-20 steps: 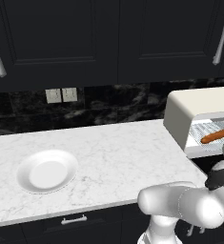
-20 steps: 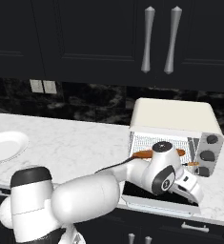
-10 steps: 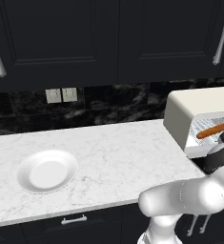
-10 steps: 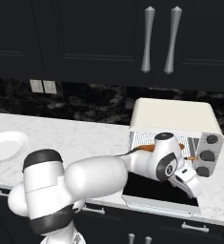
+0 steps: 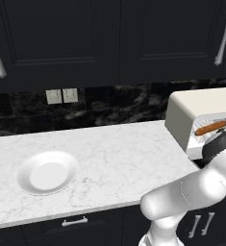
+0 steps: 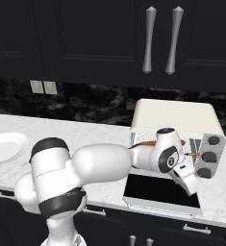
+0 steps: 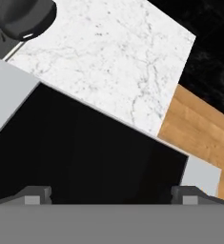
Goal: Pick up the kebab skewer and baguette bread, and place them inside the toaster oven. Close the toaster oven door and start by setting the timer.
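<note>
The cream-white toaster oven (image 5: 201,108) (image 6: 174,114) stands at the counter's right end. Its door (image 6: 160,190) (image 7: 85,147) lies folded down flat, dark glass up. The baguette bread (image 5: 211,128) rests on the wire rack inside, and one orange-brown end (image 6: 144,142) shows left of my wrist. A thin orange tip of the kebab skewer (image 6: 192,154) peeks out to the right of the wrist; the rest is hidden by the arm. My gripper (image 6: 191,183) (image 7: 111,194) hangs just above the open door, open, with nothing between its fingers.
A white plate (image 5: 47,172) (image 6: 6,146) sits on the marble counter (image 5: 119,153) far to the left. Dark oven knobs (image 6: 210,156) (image 7: 25,16) line the panel right of the opening. Black cabinets hang overhead. Wood floor (image 7: 199,128) shows past the counter edge.
The arm's elbow and wrist have risen a little and swung in front of the oven opening. The hand stays over the open door with jaws open. The baguette has shifted slightly deeper into the oven; the door has not moved.
</note>
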